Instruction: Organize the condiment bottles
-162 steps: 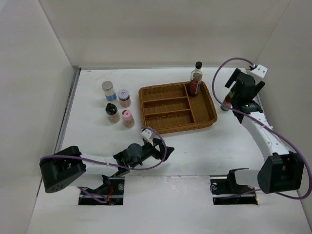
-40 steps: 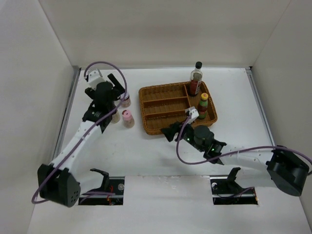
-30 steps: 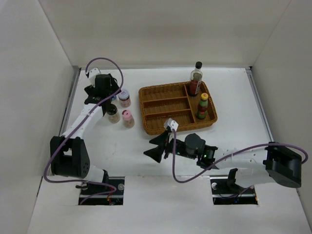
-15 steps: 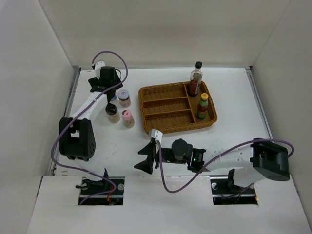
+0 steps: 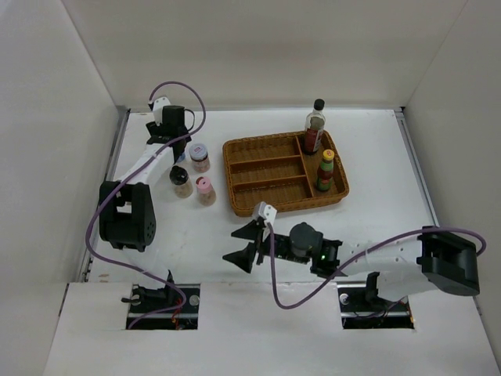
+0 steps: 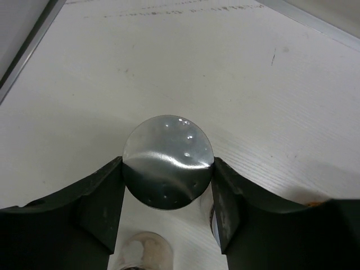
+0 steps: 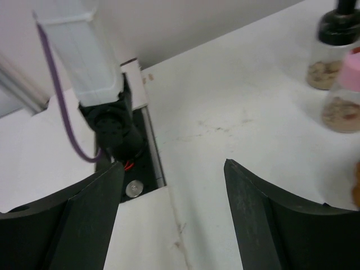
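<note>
My left gripper point(image 5: 177, 139) is at the far left of the table, its fingers point(image 6: 107, 197) closed against both sides of the silver-lid jar point(image 6: 167, 152). In the top view that jar is hidden under the gripper. The patterned white-lid jar point(image 5: 199, 155), black-lid jar point(image 5: 181, 180) and pink-lid jar point(image 5: 205, 190) stand left of the wicker basket point(image 5: 266, 149). The tall black-capped bottle point(image 5: 315, 125) and yellow-capped bottle point(image 5: 326, 169) stand in the basket's right compartment. My right gripper point(image 5: 239, 247) is open and empty, well above the table near the front edge point(image 7: 174, 166).
The basket's three long left compartments hold nothing. The right wrist view shows the left arm's base mount point(image 7: 109, 132) at the table's near edge, plus the black-lid jar point(image 7: 336, 50) and pink-lid jar point(image 7: 344, 98). White walls enclose the table.
My left arm swung out to the far left and settled on the silver-lid jar. My right arm left the basket, swept toward the front left, then drew slightly back to the right.
</note>
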`<state>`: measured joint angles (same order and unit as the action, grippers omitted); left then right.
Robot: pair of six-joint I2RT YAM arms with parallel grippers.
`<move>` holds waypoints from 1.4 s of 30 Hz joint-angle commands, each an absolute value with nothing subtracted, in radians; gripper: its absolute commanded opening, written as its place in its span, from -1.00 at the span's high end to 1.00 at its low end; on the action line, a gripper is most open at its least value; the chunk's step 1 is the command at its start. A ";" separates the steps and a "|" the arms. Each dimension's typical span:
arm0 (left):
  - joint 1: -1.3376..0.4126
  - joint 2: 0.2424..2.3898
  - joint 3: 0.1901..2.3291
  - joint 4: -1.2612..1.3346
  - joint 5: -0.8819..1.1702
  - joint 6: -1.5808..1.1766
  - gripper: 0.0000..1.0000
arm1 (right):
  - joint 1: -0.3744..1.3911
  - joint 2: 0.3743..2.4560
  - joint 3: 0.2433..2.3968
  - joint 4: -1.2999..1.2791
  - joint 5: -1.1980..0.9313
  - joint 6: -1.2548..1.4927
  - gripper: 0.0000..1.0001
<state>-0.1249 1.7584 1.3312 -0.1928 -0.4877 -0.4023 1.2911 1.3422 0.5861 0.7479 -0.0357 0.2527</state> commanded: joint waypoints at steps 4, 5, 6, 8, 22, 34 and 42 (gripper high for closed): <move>-0.116 1.681 1.342 -0.092 -0.566 -0.359 0.25 | 1.191 1.203 0.497 0.900 0.121 0.264 -0.59; -0.119 1.651 1.342 -0.074 -0.581 -0.354 0.26 | 1.176 1.189 0.480 0.917 0.141 0.281 -0.59; -0.125 1.616 1.341 -0.048 -0.595 -0.345 0.26 | 1.159 1.175 0.465 0.934 0.167 0.297 -0.59; -0.143 1.544 1.333 0.026 -0.604 -0.321 0.26 | 1.127 1.146 0.437 0.954 0.221 0.314 -0.59; -0.501 1.538 1.454 0.064 -0.514 -0.271 0.26 | 0.967 0.927 0.296 0.985 0.439 0.387 -0.63; -0.573 1.735 1.503 0.094 -0.483 -0.273 0.27 | 0.963 0.976 0.308 0.985 0.426 0.390 -0.64; -0.576 1.810 1.453 0.115 -0.482 -0.278 0.23 | 0.953 0.976 0.307 0.985 0.428 0.390 -0.65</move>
